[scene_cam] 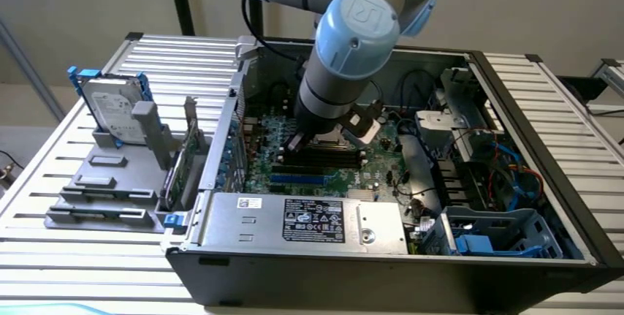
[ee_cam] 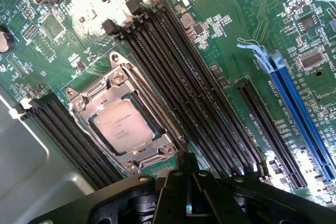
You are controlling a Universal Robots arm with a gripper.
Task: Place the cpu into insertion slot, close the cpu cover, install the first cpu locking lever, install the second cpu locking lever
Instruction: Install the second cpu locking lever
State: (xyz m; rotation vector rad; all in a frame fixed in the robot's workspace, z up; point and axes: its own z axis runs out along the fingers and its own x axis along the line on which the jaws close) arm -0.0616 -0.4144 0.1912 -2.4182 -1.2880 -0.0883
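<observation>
The cpu lies silver face up in the insertion slot on the green board. The cpu cover, a silver frame, lies flat around the chip, whose centre shows through the cut-out. Thin metal lever rods run along two sides of the frame. My gripper hangs just beside the socket's corner, over the long black memory slots, with its black fingers shut and nothing between them. In the exterior view the arm reaches down into the open computer case, and the gripper sits low over the motherboard.
A hard drive stands in a grey holder on the slatted table at the exterior view's left. The silver power supply lies along the case's near edge. Cables and a blue drive cage crowd the case's right side. A blue expansion slot runs beside the memory slots.
</observation>
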